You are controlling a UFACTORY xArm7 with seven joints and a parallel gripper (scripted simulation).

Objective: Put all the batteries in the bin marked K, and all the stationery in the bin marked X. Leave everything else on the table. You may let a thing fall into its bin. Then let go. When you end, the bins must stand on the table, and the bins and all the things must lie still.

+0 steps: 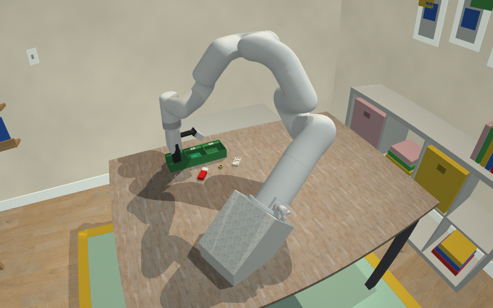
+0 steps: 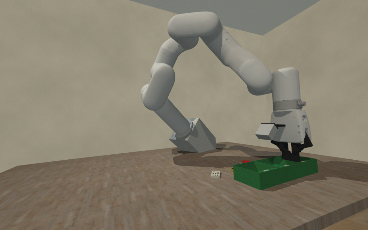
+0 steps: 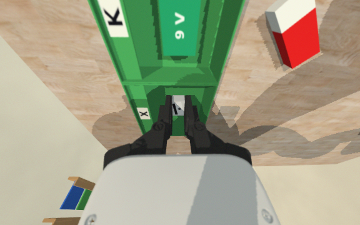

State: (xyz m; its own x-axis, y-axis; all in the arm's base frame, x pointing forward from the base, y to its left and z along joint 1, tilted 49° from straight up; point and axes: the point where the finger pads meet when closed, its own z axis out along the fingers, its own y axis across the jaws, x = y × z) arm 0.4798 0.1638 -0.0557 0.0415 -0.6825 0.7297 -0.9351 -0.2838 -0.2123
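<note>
Wrist alone shows tool (image 3: 177,110) gripping white block (image 3: 178,105)

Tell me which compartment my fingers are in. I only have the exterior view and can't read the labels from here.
Observer: The wrist view shows the gripper down in the compartment marked X.
Operator: Is anything between the fingers?
Observer: Yes, they are shut on a small white piece with a black mark.
Operator: What's in K?
Observer: A green 9 V battery lies in the compartment marked K.
</note>
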